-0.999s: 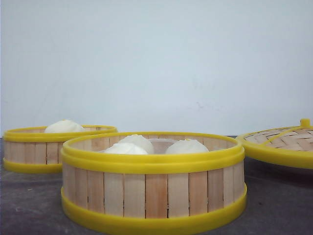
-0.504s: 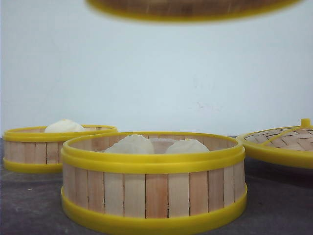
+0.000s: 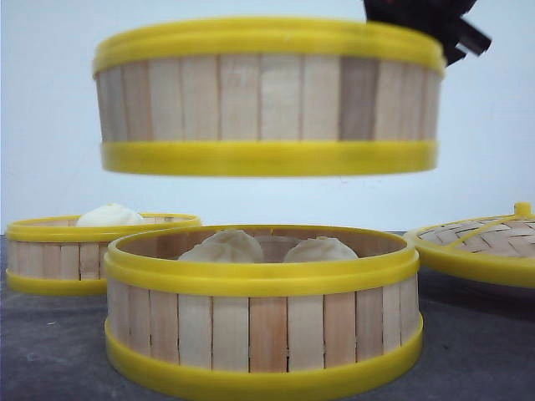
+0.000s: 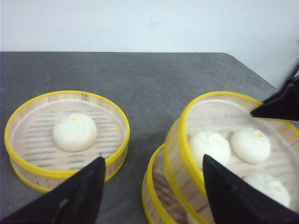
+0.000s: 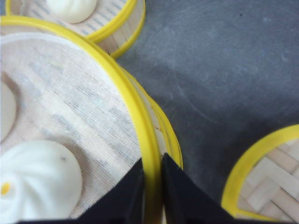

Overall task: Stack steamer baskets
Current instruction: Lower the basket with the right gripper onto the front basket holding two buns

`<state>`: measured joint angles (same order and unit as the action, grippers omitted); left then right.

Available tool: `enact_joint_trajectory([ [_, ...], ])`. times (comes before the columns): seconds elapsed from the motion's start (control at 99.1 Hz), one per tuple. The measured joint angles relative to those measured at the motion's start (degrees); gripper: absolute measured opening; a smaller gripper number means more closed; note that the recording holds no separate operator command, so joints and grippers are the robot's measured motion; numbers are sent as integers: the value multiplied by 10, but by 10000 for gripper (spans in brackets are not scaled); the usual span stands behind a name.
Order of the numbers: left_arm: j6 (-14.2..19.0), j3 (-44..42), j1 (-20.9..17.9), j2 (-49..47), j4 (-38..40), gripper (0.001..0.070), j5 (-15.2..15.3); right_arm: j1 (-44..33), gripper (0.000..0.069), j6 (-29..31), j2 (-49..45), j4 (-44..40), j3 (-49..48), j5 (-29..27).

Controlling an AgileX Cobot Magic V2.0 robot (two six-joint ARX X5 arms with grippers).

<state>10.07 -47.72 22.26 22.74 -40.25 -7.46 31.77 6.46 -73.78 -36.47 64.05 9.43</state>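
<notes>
Scene: dark grey table (image 4: 154,79), white wall behind; three round slatted baskets w/ yellow rims, plus a woven lid (image 3: 485,242) off to the right.
Held basket (image 3: 267,96): hangs in the air, level in the front view, directly above the near basket (image 3: 263,313), w/ a clear gap between them. Buns inside it show from both wrist cams.
My right gripper (image 5: 150,186): fingers pressed together on the held basket's rim, one inside the wall, one outside.
My left gripper (image 4: 152,186): fingers spread wide, holding nothing, near the left basket (image 4: 65,135), which has one bun (image 4: 74,132) in it.
Near basket: on the table in front, buns inside, nothing on it yet.
Risk 1: I grip at one edge only, so the far side could sag and tip, and the buns would slide.
Risk 2: if the rims aren't lined up coming down, the bottom rim could catch the lower rim and shove it, or seat crooked.
Vs half a sec ago: the held basket was only a blurred sliver at the top edge; now it's lower and fully in the front view. Table baskets and lid unmoved.
</notes>
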Motion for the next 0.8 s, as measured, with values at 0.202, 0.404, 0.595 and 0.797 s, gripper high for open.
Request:
enact_joint_trajectory([
  [0.202,0,0,0,0,-5,397,0,0,34,0,-30,6,0,0],
  [0.404,0,0,0,0,-13,397,0,0,34,0,-55,30,0,0],
  [0.595,0,0,0,0,-14,397,0,0,34,0,-79,38,0,1],
  [0.797,0,0,0,0,-15,397,0,0,34,0,-84,34,0,-2],
])
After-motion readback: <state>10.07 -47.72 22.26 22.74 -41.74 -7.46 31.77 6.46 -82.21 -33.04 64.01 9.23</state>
